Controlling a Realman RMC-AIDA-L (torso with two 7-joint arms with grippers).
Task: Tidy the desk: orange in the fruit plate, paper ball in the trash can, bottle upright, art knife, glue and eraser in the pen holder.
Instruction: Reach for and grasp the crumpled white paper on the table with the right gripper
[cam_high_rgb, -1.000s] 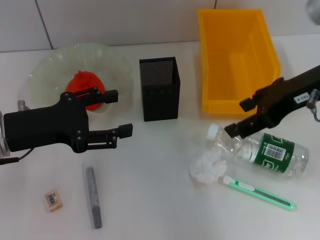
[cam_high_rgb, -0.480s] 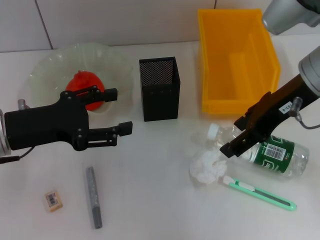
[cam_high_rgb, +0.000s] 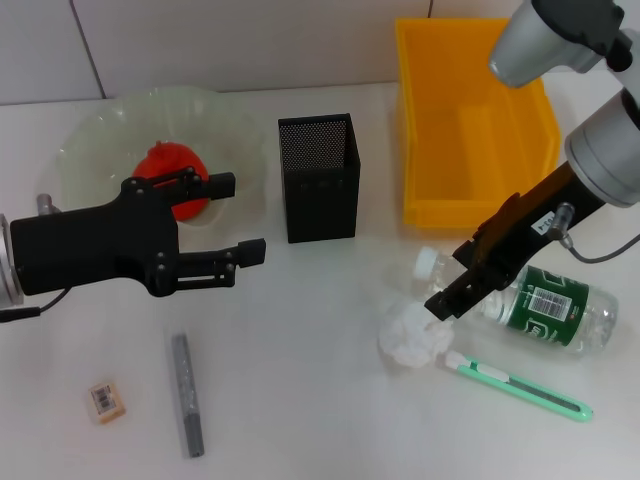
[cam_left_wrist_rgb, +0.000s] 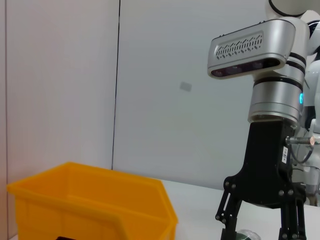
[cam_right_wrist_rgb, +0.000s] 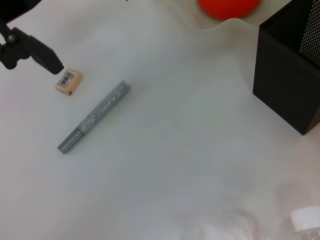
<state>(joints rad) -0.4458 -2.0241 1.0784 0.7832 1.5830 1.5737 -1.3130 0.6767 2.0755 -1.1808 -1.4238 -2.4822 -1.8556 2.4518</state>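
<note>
Nearest me lie the small tan eraser with a barcode label (cam_high_rgb: 105, 401), the grey glitter glue stick (cam_high_rgb: 187, 394) and, off to my right, the mint-green art knife (cam_high_rgb: 520, 386), all flat on the white desk (cam_high_rgb: 310, 400). My right gripper (cam_high_rgb: 455, 290) slants down from a silver forearm, its black fingers parted, the tips just above the crumpled white paper ball (cam_high_rgb: 412, 334) and across the neck of the clear plastic bottle with a green label (cam_high_rgb: 520, 297), which lies on its side. My left gripper (cam_high_rgb: 235, 217) hovers level over the desk, fingers spread wide and holding nothing, pointing toward the black mesh pen holder (cam_high_rgb: 319, 177). Beyond it the orange (cam_high_rgb: 168, 170) sits in the pale glass fruit plate (cam_high_rgb: 100, 140), and the yellow plastic bin (cam_high_rgb: 473, 120) stands farthest back on my right.
</note>
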